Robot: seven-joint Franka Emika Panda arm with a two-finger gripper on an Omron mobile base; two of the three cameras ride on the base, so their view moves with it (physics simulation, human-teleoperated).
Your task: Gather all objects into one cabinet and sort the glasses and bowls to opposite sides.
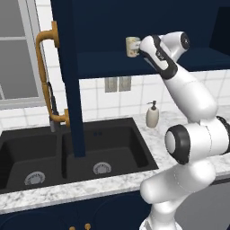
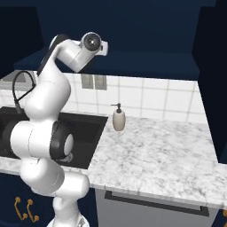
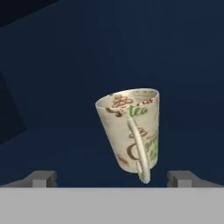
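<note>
Gripper (image 3: 112, 178) jaws released, spread wide. Cream mug (image 3: 130, 133) stands at 12 o'clock between fingertips (image 3: 41, 178), untouched, inside cabinet (image 1: 103, 63).

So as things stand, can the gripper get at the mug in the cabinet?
Probably yes. In the hand view the mug sits upright straight ahead of the open gripper, handle toward it, with nothing between them. The left base view shows the mug on the cabinet shelf right beside the hand.

A kitchen: black double sink (image 1: 112, 148), marble counter (image 2: 155, 150), navy cabinets (image 1: 134, 27).
</note>
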